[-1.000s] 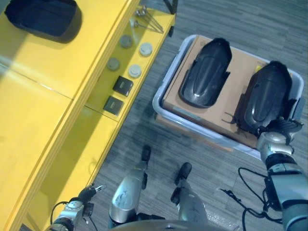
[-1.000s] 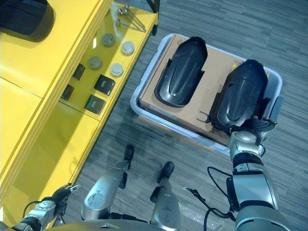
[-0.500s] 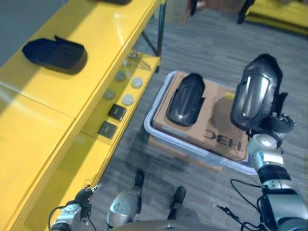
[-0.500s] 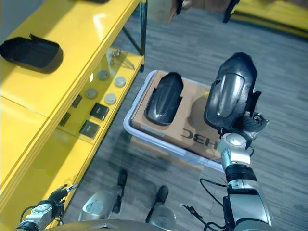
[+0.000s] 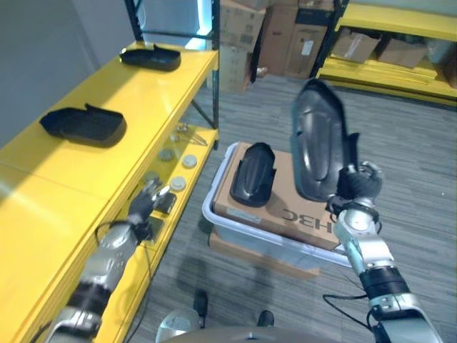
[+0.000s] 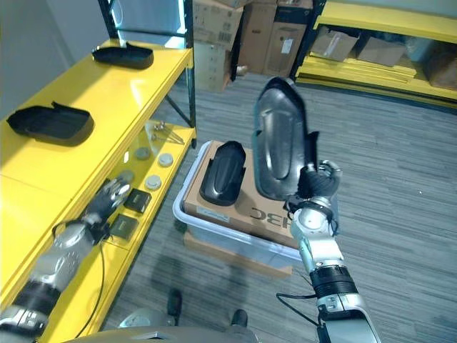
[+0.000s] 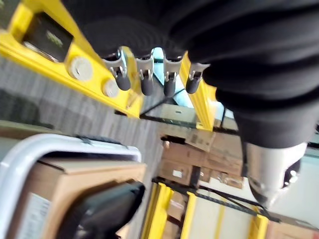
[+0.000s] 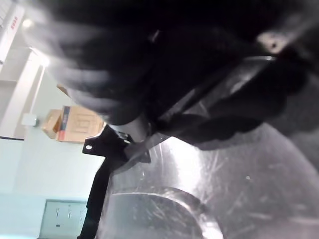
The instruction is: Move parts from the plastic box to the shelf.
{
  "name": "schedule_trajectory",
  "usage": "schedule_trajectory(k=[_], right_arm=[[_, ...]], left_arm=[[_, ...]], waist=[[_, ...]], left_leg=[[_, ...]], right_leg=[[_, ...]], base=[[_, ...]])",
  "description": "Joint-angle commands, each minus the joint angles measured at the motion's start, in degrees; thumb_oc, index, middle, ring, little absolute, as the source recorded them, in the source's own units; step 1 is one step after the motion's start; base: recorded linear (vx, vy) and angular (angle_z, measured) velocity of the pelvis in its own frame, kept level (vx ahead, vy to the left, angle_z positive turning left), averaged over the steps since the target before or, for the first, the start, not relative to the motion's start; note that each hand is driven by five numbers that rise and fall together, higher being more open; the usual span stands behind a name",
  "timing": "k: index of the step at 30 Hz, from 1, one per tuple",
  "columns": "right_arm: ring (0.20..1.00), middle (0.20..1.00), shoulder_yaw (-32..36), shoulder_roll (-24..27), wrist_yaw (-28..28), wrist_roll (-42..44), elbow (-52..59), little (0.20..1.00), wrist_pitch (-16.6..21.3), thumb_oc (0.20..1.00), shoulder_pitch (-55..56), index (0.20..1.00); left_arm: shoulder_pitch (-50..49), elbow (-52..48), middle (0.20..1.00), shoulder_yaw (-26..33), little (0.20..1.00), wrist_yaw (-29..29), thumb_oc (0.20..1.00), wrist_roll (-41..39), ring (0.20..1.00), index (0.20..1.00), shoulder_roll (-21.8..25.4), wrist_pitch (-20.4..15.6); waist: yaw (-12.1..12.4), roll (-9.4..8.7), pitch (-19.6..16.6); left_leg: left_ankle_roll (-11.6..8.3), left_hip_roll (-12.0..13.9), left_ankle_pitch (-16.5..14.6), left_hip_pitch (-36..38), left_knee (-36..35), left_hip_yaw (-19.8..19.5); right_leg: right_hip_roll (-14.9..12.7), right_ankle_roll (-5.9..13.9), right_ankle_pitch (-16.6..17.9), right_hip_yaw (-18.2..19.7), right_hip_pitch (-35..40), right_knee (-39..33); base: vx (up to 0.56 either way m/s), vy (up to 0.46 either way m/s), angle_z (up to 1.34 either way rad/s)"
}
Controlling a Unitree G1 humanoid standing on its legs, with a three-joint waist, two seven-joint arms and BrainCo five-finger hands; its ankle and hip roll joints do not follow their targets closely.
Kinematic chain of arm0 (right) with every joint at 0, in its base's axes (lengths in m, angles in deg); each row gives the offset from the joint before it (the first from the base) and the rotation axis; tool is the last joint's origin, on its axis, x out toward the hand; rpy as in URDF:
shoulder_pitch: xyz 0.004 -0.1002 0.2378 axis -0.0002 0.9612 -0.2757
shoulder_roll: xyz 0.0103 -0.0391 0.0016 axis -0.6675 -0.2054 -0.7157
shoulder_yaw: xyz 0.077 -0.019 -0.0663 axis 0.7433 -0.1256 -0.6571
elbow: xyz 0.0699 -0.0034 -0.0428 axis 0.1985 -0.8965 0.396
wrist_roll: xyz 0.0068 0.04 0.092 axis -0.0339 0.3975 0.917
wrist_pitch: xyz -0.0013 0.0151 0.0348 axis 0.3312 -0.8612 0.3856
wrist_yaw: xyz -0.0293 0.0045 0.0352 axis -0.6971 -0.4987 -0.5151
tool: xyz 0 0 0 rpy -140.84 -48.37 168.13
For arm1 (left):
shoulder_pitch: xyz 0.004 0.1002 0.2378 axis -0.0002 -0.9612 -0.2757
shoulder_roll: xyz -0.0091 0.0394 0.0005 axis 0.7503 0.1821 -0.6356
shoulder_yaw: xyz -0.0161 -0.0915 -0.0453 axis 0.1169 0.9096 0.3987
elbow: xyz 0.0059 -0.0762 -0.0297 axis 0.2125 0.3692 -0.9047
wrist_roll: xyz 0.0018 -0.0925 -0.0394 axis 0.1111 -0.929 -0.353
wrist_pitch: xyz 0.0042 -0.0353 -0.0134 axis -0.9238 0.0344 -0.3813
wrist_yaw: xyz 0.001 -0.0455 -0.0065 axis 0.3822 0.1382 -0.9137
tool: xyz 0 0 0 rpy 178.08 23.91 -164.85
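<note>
Shelf [image 5: 107, 93] at 9 o'clock carries 2 parts; left hand [image 5: 146, 202], fingers relaxed, reaches beside it. Plastic box [image 5: 221, 221] keeps 1 part [image 5: 253, 175]. Right hand [image 5: 355, 184] grips lifted part [image 5: 316, 139], long axis upright, shelf toward 10 o'clock.

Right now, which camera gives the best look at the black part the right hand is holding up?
The right eye view: the whole black part stands upright above the right hand. The left eye view shows it likewise; the right wrist view catches a close patch of it.
</note>
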Motion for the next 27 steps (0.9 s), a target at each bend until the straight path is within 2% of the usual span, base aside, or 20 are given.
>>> schedule_trajectory(k=[1, 3, 12, 19, 21, 27], right_arm=[[0.200, 0.200, -1.62, 0.98, 0.69, -0.79, -0.98, 0.200, 3.87, 0.200, -7.94, 0.200], [0.200, 0.200, -5.86, -1.08, 0.65, -1.23, -3.54, 0.200, 2.99, 0.200, -12.13, 0.200], [0.200, 0.200, -9.51, -2.74, 0.98, 0.07, -7.27, 0.200, 3.97, 0.200, -15.00, 0.200], [0.200, 0.200, -10.20, -3.39, 1.37, 0.51, -7.40, 0.200, 3.03, 0.200, -15.35, 0.200], [0.200, 0.200, -10.35, -3.64, 2.01, 0.97, -8.20, 0.200, 2.73, 0.200, -15.41, 0.200], [0.200, 0.200, -11.18, -4.88, 3.88, 1.26, -9.80, 0.200, 2.09, 0.200, -15.51, 0.200]], left_arm=[[5.18, 7.34, 1.000, -5.51, 1.000, -0.12, 1.000, -3.49, 1.000, 1.000, -2.33, 1.83], [12.11, 9.41, 1.000, -9.07, 1.000, 0.76, 1.000, -7.80, 1.000, 1.000, -4.51, 5.06], [18.40, 12.49, 1.000, -15.16, 1.000, 1.47, 1.000, -9.45, 1.000, 1.000, -8.54, 9.25], [20.13, 12.47, 1.000, -17.79, 1.000, 2.31, 1.000, -11.18, 1.000, 1.000, -11.12, 8.40], [21.37, 11.13, 1.000, -18.91, 1.000, 3.20, 1.000, -11.70, 1.000, 1.000, -11.99, 6.60], [22.93, 9.44, 1.000, -19.82, 1.000, 4.47, 1.000, -13.48, 1.000, 1.000, -13.96, 5.12]], waist=[[0.23, 0.11, -3.43], [-1.04, 0.16, -4.30], [-3.20, 0.01, -5.49], [-4.54, -0.14, -5.99], [-5.03, -0.08, -6.15], [-5.48, -0.16, -6.56]], left_leg=[[-1.44, 2.14, -6.87, 0.89, 3.17, 0.30], [-1.26, 1.91, -6.99, 1.81, 2.64, 1.04], [-0.96, 1.67, -7.68, 2.28, 2.58, 2.36], [-0.77, 1.51, -8.21, 2.62, 2.54, 3.14], [-0.69, 1.43, -8.40, 2.83, 2.53, 3.37], [-0.57, 1.25, -8.48, 3.17, 2.06, 3.47]], right_leg=[[1.16, 1.31, -4.64, 0.49, -0.46, 1.28], [1.33, 1.43, -4.60, 1.34, -0.28, 1.20], [1.61, 1.64, -4.50, 2.66, -0.93, 1.29], [1.77, 1.78, -4.53, 3.55, -1.24, 1.20], [1.80, 1.85, -4.50, 3.70, -1.28, 1.22], [1.89, 1.90, -4.50, 3.77, -1.23, 1.01]], base=[[0.04, 0.034, -0.16], [0.05, 0.037, -0.13], [0.02, 0.009, -0.11], [0.01, 0.003, -0.10], [0.03, 0.009, -0.06], [0.01, 0.001, -0.03]])
